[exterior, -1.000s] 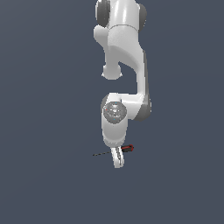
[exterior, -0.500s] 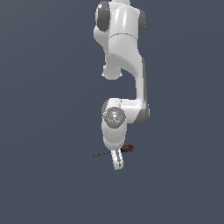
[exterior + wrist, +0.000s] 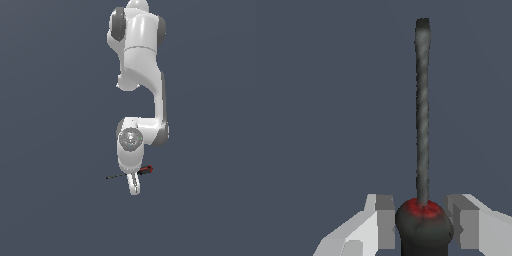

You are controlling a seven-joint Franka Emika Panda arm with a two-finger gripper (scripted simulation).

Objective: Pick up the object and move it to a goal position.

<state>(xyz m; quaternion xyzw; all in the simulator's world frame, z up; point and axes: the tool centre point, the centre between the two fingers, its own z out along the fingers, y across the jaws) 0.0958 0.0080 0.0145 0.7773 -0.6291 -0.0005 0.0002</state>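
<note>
Flat-lying, the screwdriver points its shaft toward the exterior view's left

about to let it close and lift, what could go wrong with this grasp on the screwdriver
1. In the wrist view the gripper straddles the screwdriver at the front of its handle, with small gaps on both sides. Gripped that far off the handle's middle, it could pivot when lifted.
2. The handle looks rounded, so it may roll or squirt out as the fingers close.
3. The thin shaft sticks far out past the fingers; if the tool tilts, its tip could drag on the surface.
</note>
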